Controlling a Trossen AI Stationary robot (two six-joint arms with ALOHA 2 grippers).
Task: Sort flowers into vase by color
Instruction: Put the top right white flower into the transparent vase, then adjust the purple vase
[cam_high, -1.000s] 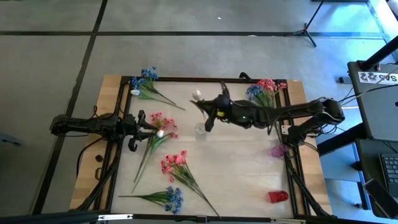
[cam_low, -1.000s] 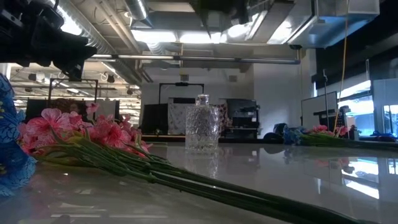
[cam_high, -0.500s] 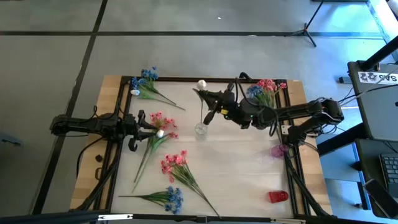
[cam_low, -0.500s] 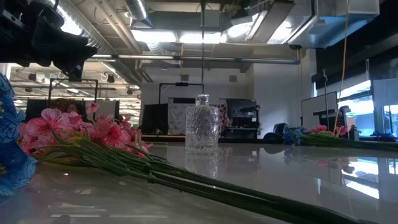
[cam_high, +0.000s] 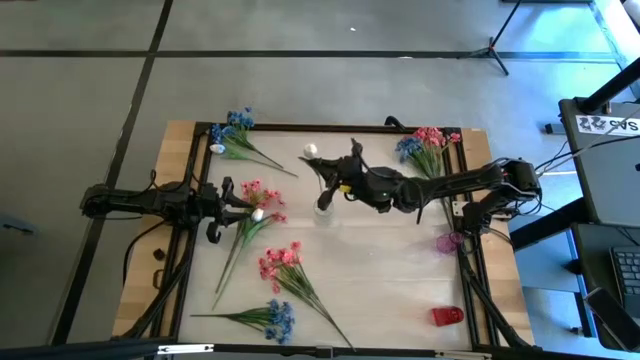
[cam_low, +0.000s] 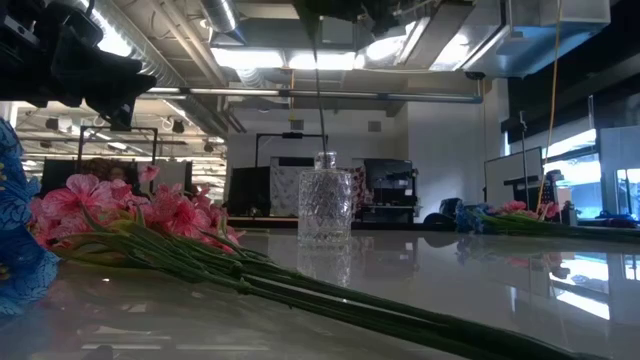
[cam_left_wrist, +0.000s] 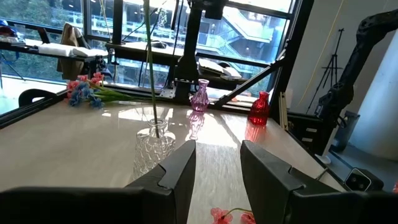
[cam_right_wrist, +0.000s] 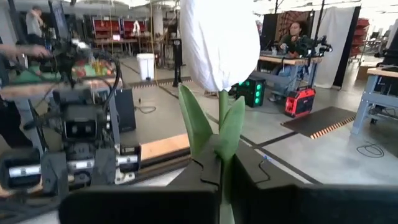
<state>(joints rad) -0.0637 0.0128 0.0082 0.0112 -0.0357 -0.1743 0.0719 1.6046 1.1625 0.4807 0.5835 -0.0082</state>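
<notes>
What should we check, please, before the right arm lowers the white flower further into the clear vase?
1. Grip: right gripper has its jaws shut on the white flower's stem: ok.
2. Stem in the clear vase: the stem enters the neck in the low view and shows inside the glass in the left wrist view: ok.
3. Vase upright on the table: ok.
4. Stem end touching the vase bottom: cannot tell.
5. Left gripper apart from the vase, beside pink flowers: ok.
6. Purple vase and red vase standing apart from the clear one: ok.
</notes>
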